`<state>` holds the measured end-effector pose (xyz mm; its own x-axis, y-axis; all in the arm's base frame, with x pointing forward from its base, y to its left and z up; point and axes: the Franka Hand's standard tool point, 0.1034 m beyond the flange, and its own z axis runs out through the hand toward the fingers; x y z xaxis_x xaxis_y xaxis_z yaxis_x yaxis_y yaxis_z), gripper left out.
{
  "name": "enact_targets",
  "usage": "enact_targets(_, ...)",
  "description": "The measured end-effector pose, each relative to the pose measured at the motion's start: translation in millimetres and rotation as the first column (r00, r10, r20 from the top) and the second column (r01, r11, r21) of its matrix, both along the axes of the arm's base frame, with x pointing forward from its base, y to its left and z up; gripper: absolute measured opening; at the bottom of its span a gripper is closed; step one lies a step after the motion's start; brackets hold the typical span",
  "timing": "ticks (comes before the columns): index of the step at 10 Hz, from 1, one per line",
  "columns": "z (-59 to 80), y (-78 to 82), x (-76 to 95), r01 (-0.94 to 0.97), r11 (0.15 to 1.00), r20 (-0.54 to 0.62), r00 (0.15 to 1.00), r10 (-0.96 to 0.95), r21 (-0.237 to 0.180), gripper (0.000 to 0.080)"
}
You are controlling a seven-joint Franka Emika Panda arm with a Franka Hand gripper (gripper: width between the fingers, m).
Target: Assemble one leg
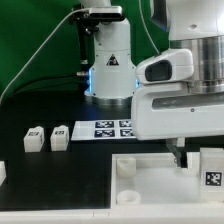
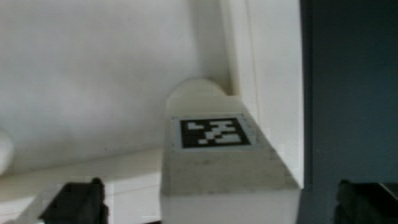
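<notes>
A white leg (image 2: 228, 165) with a black-and-white tag (image 2: 214, 134) lies between my two dark fingertips (image 2: 79, 203) in the wrist view, with a gap on each side. It rests against a raised wall of the large white tray-like part (image 2: 107, 90). My gripper (image 2: 222, 205) is open around the leg. In the exterior view the gripper (image 1: 193, 157) hangs low at the right, over the tray part (image 1: 150, 180), next to that tagged leg (image 1: 211, 168). Two more legs (image 1: 35, 138) (image 1: 59, 136) stand at the exterior view's left.
The marker board (image 1: 114, 129) lies in front of the arm's base (image 1: 108, 70). Another small white piece (image 1: 2, 172) shows at the exterior view's left edge. The table is black, with a green backdrop behind.
</notes>
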<state>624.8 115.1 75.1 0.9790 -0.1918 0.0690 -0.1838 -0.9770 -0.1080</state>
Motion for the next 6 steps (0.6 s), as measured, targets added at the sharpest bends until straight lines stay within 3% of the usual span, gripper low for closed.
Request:
enact_targets(1,-0.2,-0.2,0.0,0.013,1.000,-0.002,1.000,-0.013,0.001,0.0604)
enact_targets(3,-0.7,-0.7,-0.2,0.039,0.999,-0.005,0.999,-0.039,0.003,0.0321)
enact_targets(5,-0.9,-2.8,0.1,0.229,0.973,-0.025,0.973,-0.228,0.018,0.0292)
enact_targets(6,-1.2,-2.8,0.6,0.406,0.914,-0.066,0.913,-0.404,0.018,0.0292)
